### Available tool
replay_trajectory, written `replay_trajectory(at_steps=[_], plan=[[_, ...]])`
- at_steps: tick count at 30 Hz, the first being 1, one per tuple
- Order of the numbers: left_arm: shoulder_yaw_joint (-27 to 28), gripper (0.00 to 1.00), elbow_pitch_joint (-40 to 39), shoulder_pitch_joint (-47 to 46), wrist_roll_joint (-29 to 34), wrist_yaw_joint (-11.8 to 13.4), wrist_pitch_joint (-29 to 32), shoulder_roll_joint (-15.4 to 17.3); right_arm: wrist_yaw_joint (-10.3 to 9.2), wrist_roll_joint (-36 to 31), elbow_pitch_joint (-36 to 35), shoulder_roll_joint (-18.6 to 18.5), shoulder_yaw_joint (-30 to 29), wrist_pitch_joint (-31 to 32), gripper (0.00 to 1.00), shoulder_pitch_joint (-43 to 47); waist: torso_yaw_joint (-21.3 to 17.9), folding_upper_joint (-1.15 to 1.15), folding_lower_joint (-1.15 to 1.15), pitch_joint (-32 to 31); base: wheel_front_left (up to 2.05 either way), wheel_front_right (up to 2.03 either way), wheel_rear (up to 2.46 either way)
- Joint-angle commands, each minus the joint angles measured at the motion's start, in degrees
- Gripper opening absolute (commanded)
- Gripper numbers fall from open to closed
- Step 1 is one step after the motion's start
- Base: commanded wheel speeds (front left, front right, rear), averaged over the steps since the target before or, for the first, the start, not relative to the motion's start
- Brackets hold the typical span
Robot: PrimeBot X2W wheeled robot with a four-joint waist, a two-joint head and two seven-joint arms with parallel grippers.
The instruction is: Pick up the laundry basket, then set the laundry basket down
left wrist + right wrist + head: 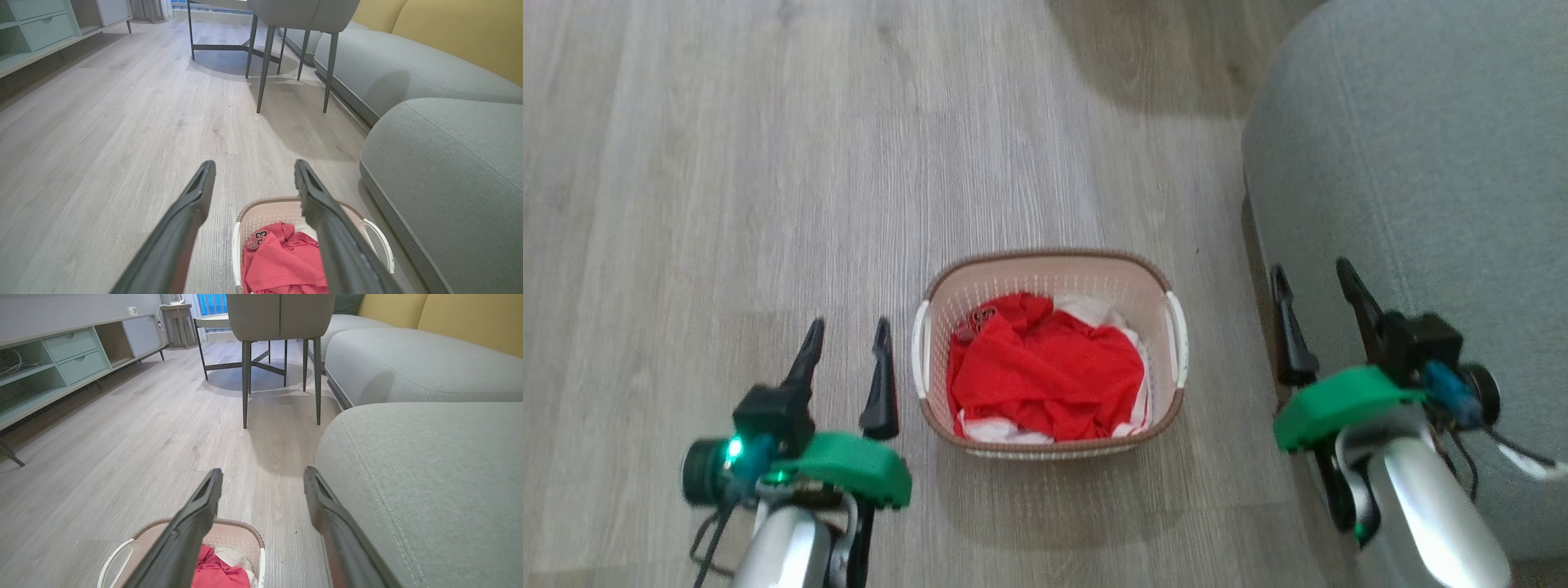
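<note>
Head view: pale wood floor (768, 163) fills most of the frame, with a grey sofa (1405, 163) at right. The laundry basket (1045, 255) sits on the floor at centre, holding red and white clothes (1045, 367). The left gripper (849, 327) at lower left and the right gripper (1311, 269) at lower right flank it, each with its 2 fingers spread and empty.

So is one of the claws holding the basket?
No, the left claw and the right claw hang open on either side of the laundry basket, not touching it.
</note>
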Motion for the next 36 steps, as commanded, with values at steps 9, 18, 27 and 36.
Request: replay_trajectory(at_steps=[9,18,27,36], plan=[[3.7,1.00,-6.5,7.0,1.2,1.6,-0.1,0.1,0.07,-1.0,-9.8,0.5,0.0,0.1,1.00,9.4,0.2,0.00,0.01,-6.5,0.00,0.00,0.00],[5.0,1.00,-8.3,12.1,1.3,2.4,-0.1,0.1,0.07,-1.3,-13.0,0.5,-1.2,0.1,1.00,15.0,0.1,0.00,0.01,-9.9,0.00,0.00,0.00],[6.1,1.00,-8.7,13.3,2.0,2.4,-0.1,0.1,0.07,-1.4,-13.1,0.5,-1.1,0.1,1.00,15.8,0.2,0.00,0.01,-10.8,0.00,0.00,0.00],[6.3,1.00,-8.6,13.8,2.5,2.0,-0.1,0.1,0.07,-1.6,-12.6,0.5,-1.1,0.1,1.00,16.0,0.1,0.00,0.01,-11.2,0.00,0.00,0.00]])
